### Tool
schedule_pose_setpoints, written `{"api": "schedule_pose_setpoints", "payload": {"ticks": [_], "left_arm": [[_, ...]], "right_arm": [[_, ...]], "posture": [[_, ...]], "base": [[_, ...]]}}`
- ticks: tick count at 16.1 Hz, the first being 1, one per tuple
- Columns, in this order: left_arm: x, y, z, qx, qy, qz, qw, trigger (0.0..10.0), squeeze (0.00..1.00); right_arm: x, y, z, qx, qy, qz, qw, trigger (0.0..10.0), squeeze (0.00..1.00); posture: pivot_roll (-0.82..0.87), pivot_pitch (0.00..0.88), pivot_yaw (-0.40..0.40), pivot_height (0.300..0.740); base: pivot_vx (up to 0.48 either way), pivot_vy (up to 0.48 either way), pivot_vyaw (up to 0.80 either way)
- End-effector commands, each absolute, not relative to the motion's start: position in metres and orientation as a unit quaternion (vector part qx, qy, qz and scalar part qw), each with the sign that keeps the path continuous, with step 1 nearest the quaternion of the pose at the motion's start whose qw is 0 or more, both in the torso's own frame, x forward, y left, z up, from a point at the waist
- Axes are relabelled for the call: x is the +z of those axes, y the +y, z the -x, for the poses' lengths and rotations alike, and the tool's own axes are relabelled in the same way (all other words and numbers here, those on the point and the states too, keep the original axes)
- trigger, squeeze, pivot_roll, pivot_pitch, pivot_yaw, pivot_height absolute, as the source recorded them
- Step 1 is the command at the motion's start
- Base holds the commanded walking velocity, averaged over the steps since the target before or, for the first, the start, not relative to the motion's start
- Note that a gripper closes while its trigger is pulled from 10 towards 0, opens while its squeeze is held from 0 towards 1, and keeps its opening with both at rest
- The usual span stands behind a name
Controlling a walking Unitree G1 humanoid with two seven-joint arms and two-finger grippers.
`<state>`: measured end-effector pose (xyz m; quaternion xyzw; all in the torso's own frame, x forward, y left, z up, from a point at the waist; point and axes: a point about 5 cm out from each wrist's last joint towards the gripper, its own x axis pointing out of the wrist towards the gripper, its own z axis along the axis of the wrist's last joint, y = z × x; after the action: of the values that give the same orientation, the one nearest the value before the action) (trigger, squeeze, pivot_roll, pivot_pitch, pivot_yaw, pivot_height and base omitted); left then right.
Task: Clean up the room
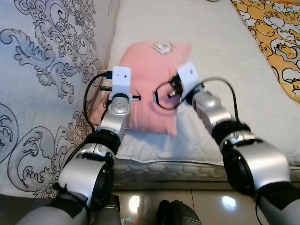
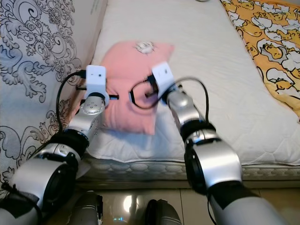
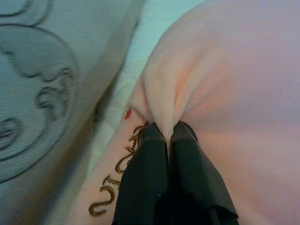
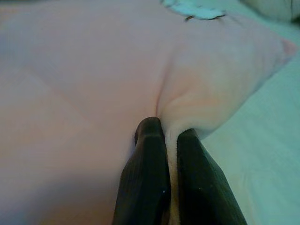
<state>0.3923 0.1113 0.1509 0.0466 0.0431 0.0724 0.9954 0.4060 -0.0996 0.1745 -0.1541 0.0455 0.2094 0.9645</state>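
Both the left gripper (image 3: 168, 136) and right gripper (image 4: 169, 131) have jaws pinched on the pink pillow (image 1: 150, 75) on the mattress (image 1: 225, 56).

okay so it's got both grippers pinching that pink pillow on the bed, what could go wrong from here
Each grip is only a small fold of fabric: the left gripper and right gripper pinch thin pleats of the pink pillow, so the cloth could slip out if it is lifted.

The left side sits close to the patterned headboard, so the pillow or arm may rub against it.

A loose black cable hangs over the pillow and might snag.
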Motion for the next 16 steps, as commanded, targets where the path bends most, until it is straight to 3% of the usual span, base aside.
{"api": "schedule_pose_setpoints", "payload": {"ticks": [1, 8, 12, 13, 14, 15, 16], "left_arm": [[0.137, 0.118, -0.386, 0.107, 0.070, -0.040, 0.991, 0.0, 0.00], [0.132, 0.112, -0.375, 0.114, 0.055, -0.059, 0.990, 0.0, 0.00], [0.127, 0.097, -0.368, 0.093, 0.067, -0.043, 0.992, 0.0, 0.00], [0.125, 0.094, -0.366, 0.089, 0.075, -0.040, 0.992, 4.7, 0.00], [0.124, 0.093, -0.366, 0.086, 0.079, -0.038, 0.992, 10.0, 0.00], [0.124, 0.092, -0.366, 0.082, 0.079, -0.037, 0.993, 8.5, 0.00], [0.125, 0.090, -0.366, 0.079, 0.079, -0.037, 0.993, 10.0, 0.00]], "right_arm": [[0.191, -0.117, -0.412, 0.185, 0.027, 0.172, 0.967, 0.0, 0.00], [0.198, -0.081, -0.410, 0.242, 0.019, 0.203, 0.949, 0.0, 0.00], [0.189, -0.083, -0.408, 0.243, 0.031, 0.202, 0.948, 0.0, 0.00], [0.187, -0.086, -0.408, 0.243, 0.034, 0.201, 0.948, 0.0, 0.00], [0.186, -0.090, -0.408, 0.240, 0.036, 0.203, 0.949, 0.0, 0.00], [0.186, -0.092, -0.409, 0.235, 0.037, 0.205, 0.950, 0.0, 0.00], [0.187, -0.095, -0.409, 0.229, 0.037, 0.206, 0.951, 0.0, 0.00]], "posture": [[0.20, 0.212, -0.137, 0.710], [0.23, 0.214, -0.155, 0.710], [0.23, 0.219, -0.164, 0.710], [0.23, 0.217, -0.164, 0.710], [0.23, 0.217, -0.162, 0.710], [0.22, 0.216, -0.161, 0.710], [0.22, 0.215, -0.159, 0.710]], "base": [[0.000, 0.000, 0.00], [0.000, 0.000, 0.00], [0.000, 0.000, 0.00], [0.000, 0.000, 0.00], [0.000, 0.000, 0.00], [0.000, 0.000, 0.00], [0.000, 0.000, 0.00]]}}
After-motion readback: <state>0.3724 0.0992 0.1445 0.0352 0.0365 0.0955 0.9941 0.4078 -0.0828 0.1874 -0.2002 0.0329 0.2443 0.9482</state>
